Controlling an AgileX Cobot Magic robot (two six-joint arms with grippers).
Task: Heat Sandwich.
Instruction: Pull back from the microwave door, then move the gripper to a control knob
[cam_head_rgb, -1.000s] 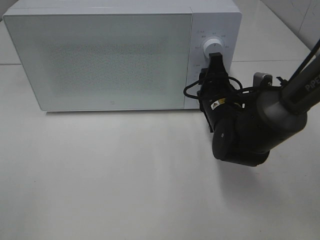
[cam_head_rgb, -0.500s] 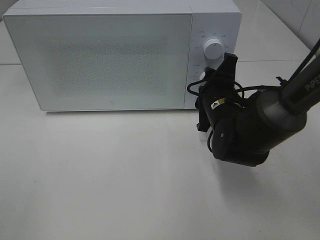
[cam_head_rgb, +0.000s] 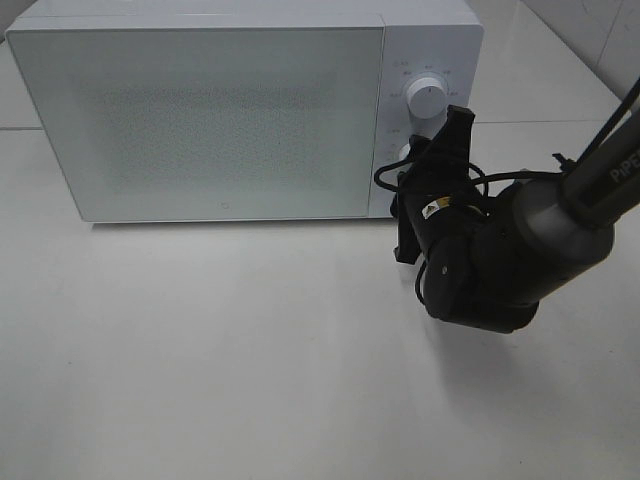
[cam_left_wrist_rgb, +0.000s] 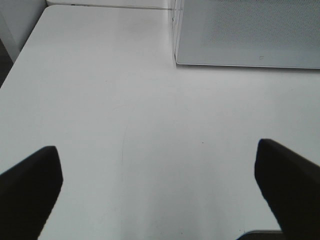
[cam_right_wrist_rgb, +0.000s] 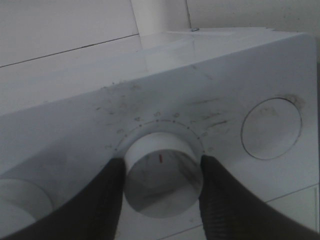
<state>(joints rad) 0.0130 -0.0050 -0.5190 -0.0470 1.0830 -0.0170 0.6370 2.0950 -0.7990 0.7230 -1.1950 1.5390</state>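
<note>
The sandwich is out of view. The white microwave (cam_head_rgb: 200, 120) stands at the back of the table with its door closed. My right gripper (cam_head_rgb: 432, 160) is at the control panel, turned at a slant, below the upper knob (cam_head_rgb: 427, 98). In the right wrist view its two dark fingers (cam_right_wrist_rgb: 107, 200) press on either side of the lower knob (cam_right_wrist_rgb: 162, 185), which carries a small red mark. My right gripper (cam_right_wrist_rgb: 162, 167) is shut on that knob. My left gripper (cam_left_wrist_rgb: 160, 190) is open above bare table, with the microwave's corner (cam_left_wrist_rgb: 250, 30) ahead of it.
A round button (cam_right_wrist_rgb: 271, 127) sits on the panel beside the gripped knob. The right arm's dark wrist (cam_head_rgb: 480, 270) and cables hang over the table in front of the panel. White table (cam_head_rgb: 200, 350) stretches in front of the microwave.
Between one second and half a second ago my right gripper twisted clockwise on the knob. It has held still since. The left gripper shows no change.
</note>
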